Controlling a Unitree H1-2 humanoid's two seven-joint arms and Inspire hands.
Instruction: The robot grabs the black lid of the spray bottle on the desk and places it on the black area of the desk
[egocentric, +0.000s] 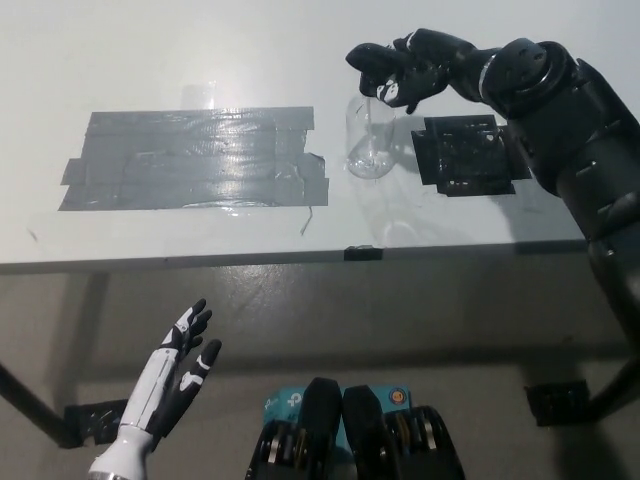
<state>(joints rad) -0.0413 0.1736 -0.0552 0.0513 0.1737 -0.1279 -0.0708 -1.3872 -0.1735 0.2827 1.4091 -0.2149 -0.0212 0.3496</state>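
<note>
A clear spray bottle (369, 140) stands upright on the white desk (200, 60), just left of a black tape patch (468, 153). Its black lid (368, 62) sits at the bottle's top, and my black right hand (415, 70) is closed around it from the right. The lid looks slightly raised above the bottle's neck; part of it is hidden by my fingers. My white left hand (170, 378) rests open below the desk's front edge at the lower left.
A large grey tape patch (195, 160) covers the desk's left middle. The desk's front edge (300, 258) runs across the picture, with floor and desk legs below it.
</note>
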